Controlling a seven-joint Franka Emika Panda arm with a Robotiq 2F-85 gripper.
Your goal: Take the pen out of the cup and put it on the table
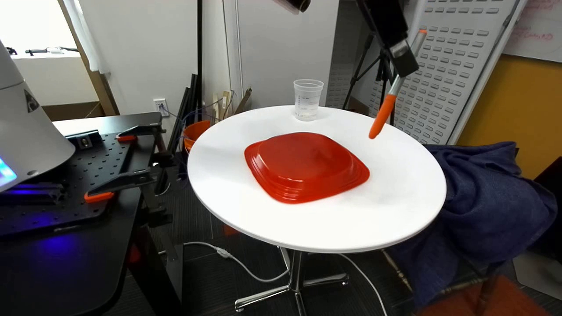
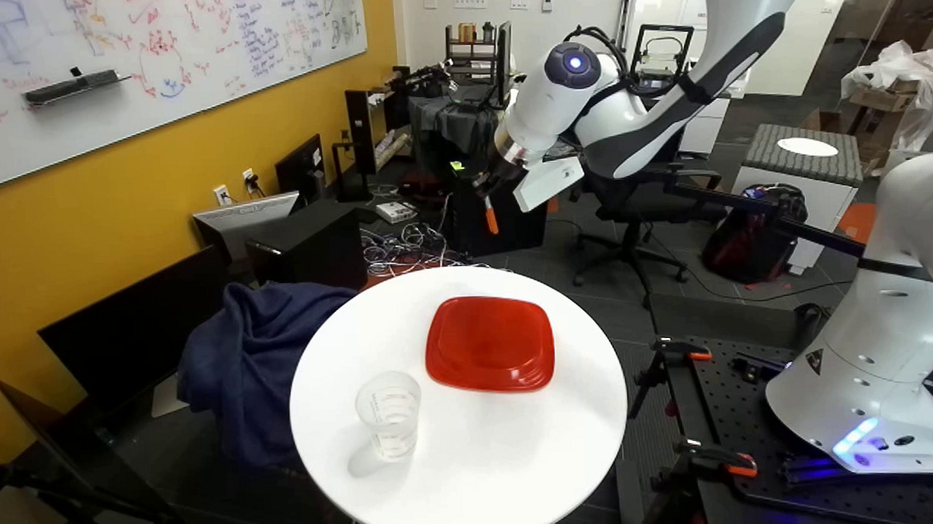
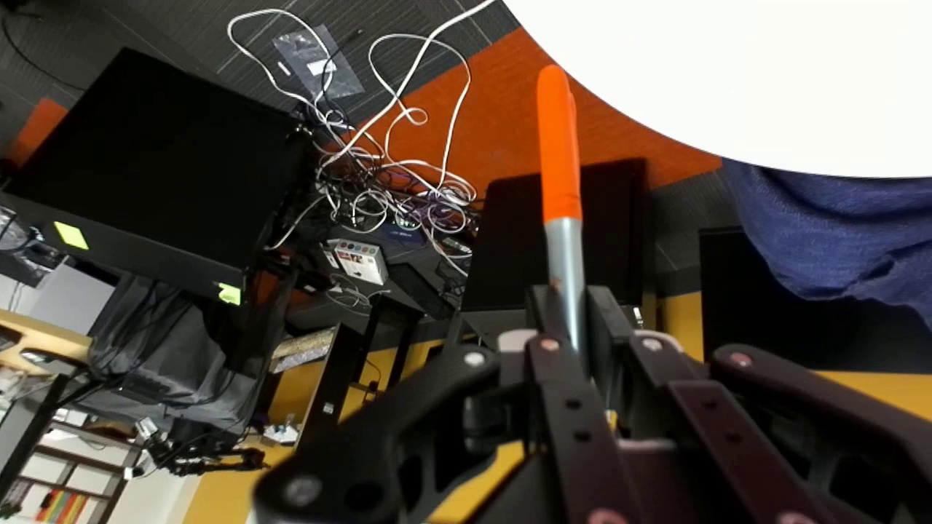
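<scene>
Clasping the pen (image 3: 561,204) by its grey barrel in the pincer (image 3: 573,309), tilted, with the orange cap lower. Holding it in the air, apart from the surface (image 2: 482,479), seen above the far edge in an exterior view and beside the curved edge in the wrist view. Can see the cup (image 1: 308,100) standing upright near the far edge in an exterior view. Can also see the red plate (image 1: 305,158) lying inside the edge, apart from the cup.
</scene>
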